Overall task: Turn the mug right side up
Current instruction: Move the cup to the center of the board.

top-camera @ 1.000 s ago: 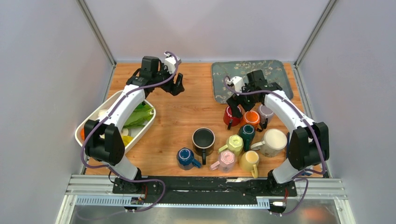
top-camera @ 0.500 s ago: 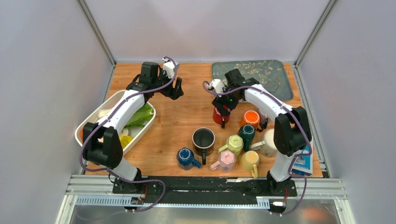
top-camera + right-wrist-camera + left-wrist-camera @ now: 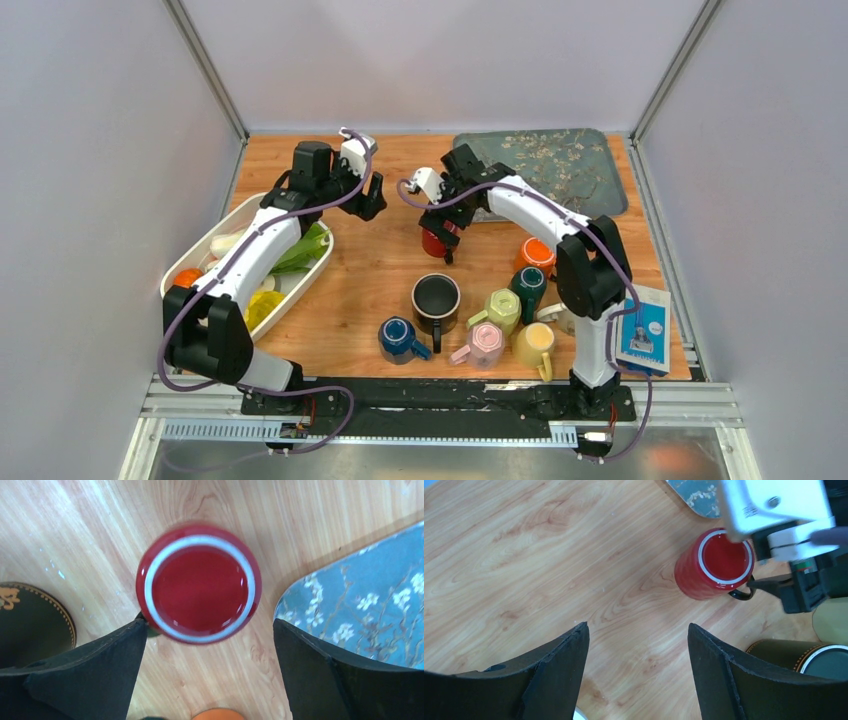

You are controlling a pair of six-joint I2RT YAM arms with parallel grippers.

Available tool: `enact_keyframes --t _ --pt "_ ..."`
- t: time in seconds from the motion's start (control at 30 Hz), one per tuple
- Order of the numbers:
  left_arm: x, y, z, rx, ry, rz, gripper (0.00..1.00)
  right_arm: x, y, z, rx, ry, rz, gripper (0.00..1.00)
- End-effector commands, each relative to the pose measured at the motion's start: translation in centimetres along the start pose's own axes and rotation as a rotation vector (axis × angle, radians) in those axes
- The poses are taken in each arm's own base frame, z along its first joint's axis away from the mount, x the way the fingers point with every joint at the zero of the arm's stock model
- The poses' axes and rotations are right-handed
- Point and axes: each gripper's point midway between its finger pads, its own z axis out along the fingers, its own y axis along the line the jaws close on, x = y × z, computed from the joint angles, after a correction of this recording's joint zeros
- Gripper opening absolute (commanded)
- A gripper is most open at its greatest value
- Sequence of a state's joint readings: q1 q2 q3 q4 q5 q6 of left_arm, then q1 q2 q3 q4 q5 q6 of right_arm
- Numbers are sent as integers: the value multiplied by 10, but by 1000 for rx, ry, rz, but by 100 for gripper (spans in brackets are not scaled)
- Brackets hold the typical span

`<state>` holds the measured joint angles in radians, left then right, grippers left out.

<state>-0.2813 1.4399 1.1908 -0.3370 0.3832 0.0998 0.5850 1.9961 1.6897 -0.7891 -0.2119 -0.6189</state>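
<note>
Jaws wide astride mug (image 3: 200,582), contact unclear

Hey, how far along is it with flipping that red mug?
Done: the red mug has been moved left, not yet flipped; it rests upside down on the table, ringed base up. In hand: the right end effector hangs open above it, fingers either side, not gripping. The left end effector is open and empty nearby. Left: grasp, flip, set it down upright.

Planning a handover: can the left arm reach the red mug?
Probably not cleanly: bare table separates left pincer and red mug, but the right pincer hangs open directly over it.
</note>
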Motion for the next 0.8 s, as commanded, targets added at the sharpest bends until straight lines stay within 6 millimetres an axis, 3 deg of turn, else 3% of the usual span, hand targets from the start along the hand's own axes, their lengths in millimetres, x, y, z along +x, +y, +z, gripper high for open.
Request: enact_keyframes --t 0.0,0.13,0.3,0.43,0.63,0.77 --pt "-3 1 -4 -18 -26 22 79 12 5 -23 56 -26 101 100" --pt "10 4 -2 -49 -1 -15 78 23 20 -10 35 -54 208 100" --pt "12 9 -4 -87 -4 -25 78 30 -3 0 117 -26 216 97" --pt "6 13 -7 -105 -20 -5 78 29 -16 -6 88 -55 283 97" --pt "9 15 -7 -116 -13 15 78 13 18 -17 -115 -134 257 100" --pt "5 15 -3 -107 -21 0 78 9 18 -13 -133 -139 260 100"
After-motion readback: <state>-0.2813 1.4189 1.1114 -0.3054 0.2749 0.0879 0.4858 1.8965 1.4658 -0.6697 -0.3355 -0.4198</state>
